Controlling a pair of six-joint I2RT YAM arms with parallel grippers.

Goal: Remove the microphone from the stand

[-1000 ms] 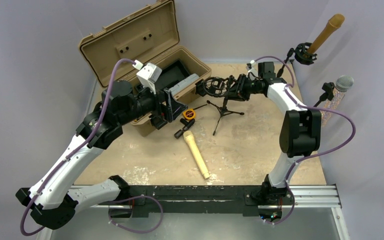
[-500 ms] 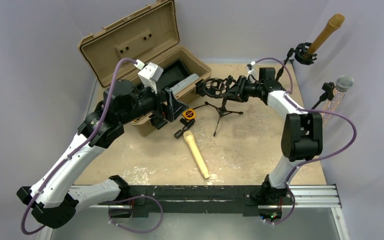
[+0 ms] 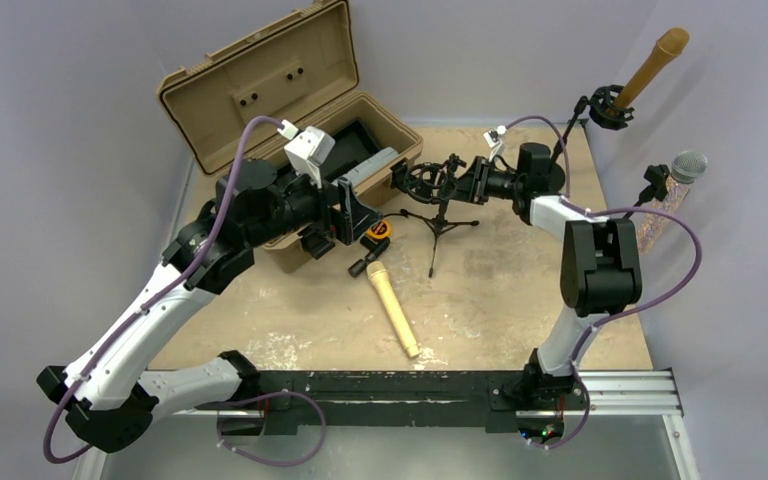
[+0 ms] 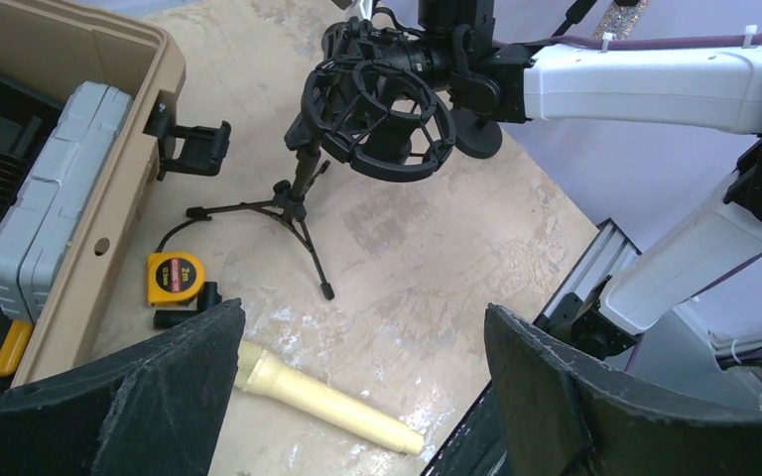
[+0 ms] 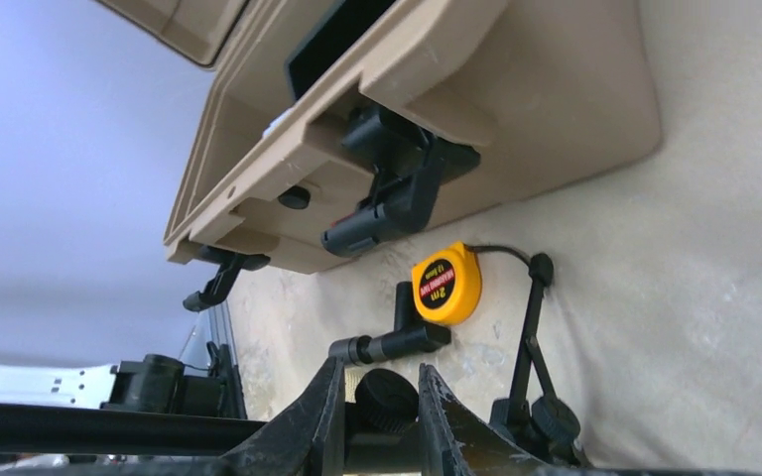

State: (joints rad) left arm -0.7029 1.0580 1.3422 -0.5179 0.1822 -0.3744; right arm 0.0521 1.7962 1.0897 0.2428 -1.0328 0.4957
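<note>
At the far middle of the desk (image 3: pixel 520 290), beside the open tan plastic case (image 3: pixel 260 90), the white right arm is now folding its elbow further back than a second ago. Its right gripper (image 3: pixel 472 182) is carrying the small black tripod stand (image 3: pixel 440 222) a little nearer the case. The left gripper (image 4: pixel 362 312) is hanging released, jaws wide and empty, and is now holding still. The cream cylindrical microphone (image 3: pixel 392 310) is lying flat near the desk's middle, well apart from the stand and unmoved, so the removal is looking finished and only the stand is still being handled.

The left wrist view is showing the stand's round black shock mount (image 4: pixel 377 119) standing empty, which the top view is too small to confirm. The right wrist view is showing the right fingers (image 5: pixel 322 416) clenching on a black knob, with the round yellow tape measure (image 5: pixel 446 283) just beside a stand leg
</note>
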